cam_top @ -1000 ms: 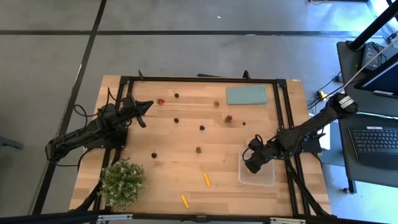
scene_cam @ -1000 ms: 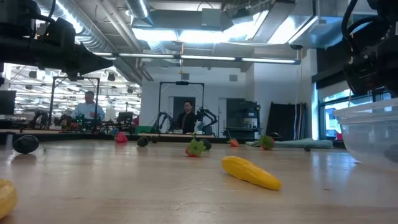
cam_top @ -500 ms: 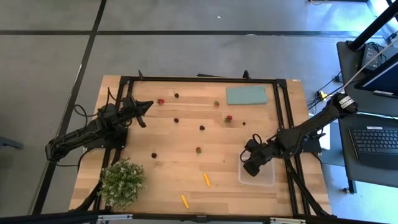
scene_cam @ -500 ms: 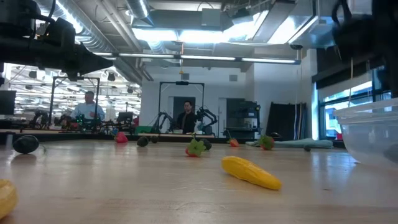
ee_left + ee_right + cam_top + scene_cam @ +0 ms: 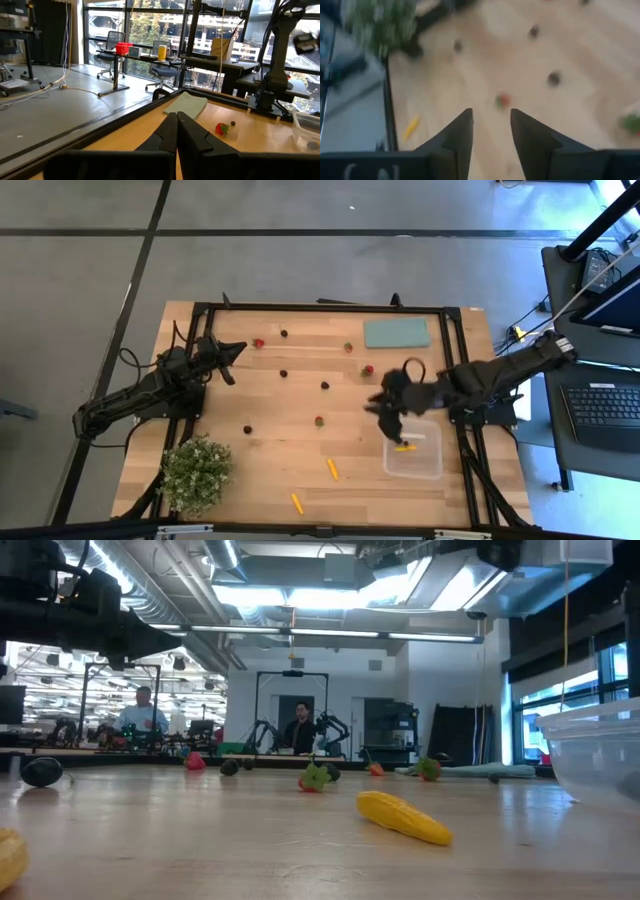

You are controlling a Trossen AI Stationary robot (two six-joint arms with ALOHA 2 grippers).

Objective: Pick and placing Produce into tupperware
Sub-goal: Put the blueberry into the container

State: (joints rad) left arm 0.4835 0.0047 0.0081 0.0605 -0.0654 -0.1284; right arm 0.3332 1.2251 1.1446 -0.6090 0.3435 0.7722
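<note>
With our right gripper [image 5: 385, 408] empty, fingers apart, beside the tupperware [image 5: 425, 463], we risk nudging the strawberry [image 5: 319, 421] away when reaching.

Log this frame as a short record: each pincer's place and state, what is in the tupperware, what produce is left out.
right pincer: open, empty, above table just left of tupperware
left pincer: shut, waiting at table's far left
in tupperware: one orange-yellow stick and dark produce
loose produce: two sticks near front edge; red and dark pieces mid-table
other: potted plant, teal slab
</note>
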